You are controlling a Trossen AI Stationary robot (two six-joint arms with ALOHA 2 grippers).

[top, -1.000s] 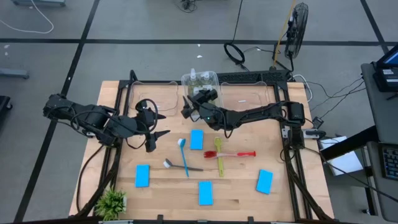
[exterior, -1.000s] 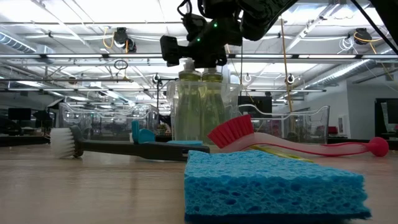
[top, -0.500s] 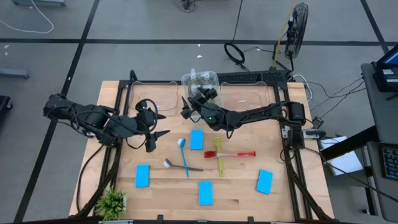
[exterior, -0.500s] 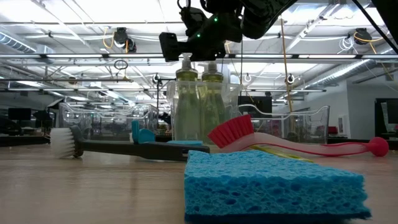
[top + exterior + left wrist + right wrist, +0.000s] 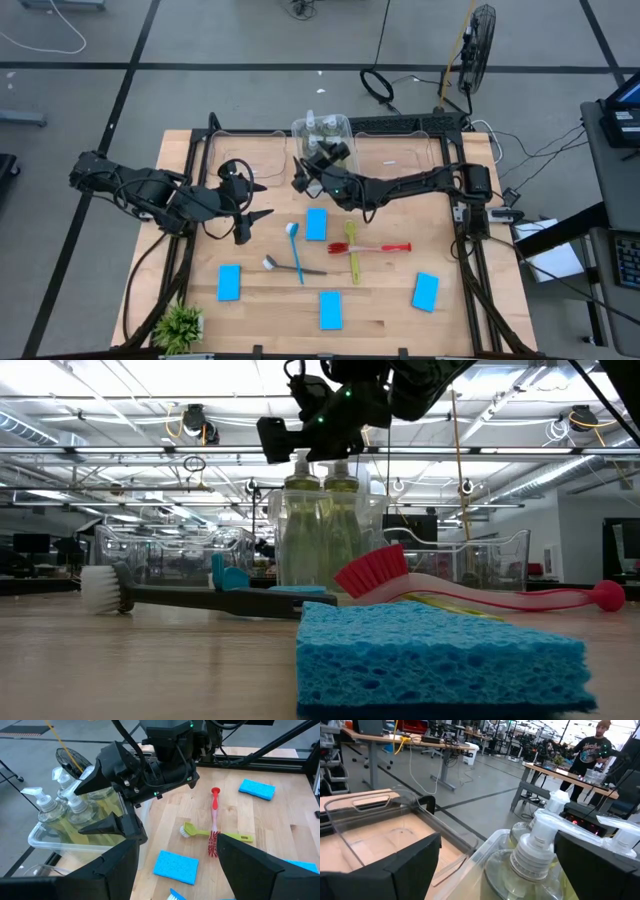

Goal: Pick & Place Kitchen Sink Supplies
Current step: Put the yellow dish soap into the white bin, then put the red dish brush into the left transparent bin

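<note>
Several clear bottles of yellow-green liquid with white pump tops [image 5: 60,805] stand upright in a clear bin [image 5: 340,125] at the table's far middle. My right gripper [image 5: 297,173] is open and empty, just near-left of that bin and above the bottle tops [image 5: 320,460]. It also shows in the left wrist view [image 5: 80,810]. My left gripper [image 5: 262,200] is open and empty, left of centre. Blue sponges [image 5: 316,224] [image 5: 229,282] [image 5: 330,309] [image 5: 425,291] lie flat on the table. Blue [image 5: 297,252], grey [image 5: 295,268], yellow-green [image 5: 352,252] and red [image 5: 385,247] brushes lie at centre.
More clear bins [image 5: 245,155] [image 5: 405,150] stand along the far edge on either side of the bottle bin. A small green plant [image 5: 180,325] stands at the near left corner. Bare wood [image 5: 480,320] shows along the near edge. A person [image 5: 592,750] stands in the room beyond.
My right gripper has gone up a little, off the bottles' pump tops, which now show clear below it. The bottles stay upright in the bin.
</note>
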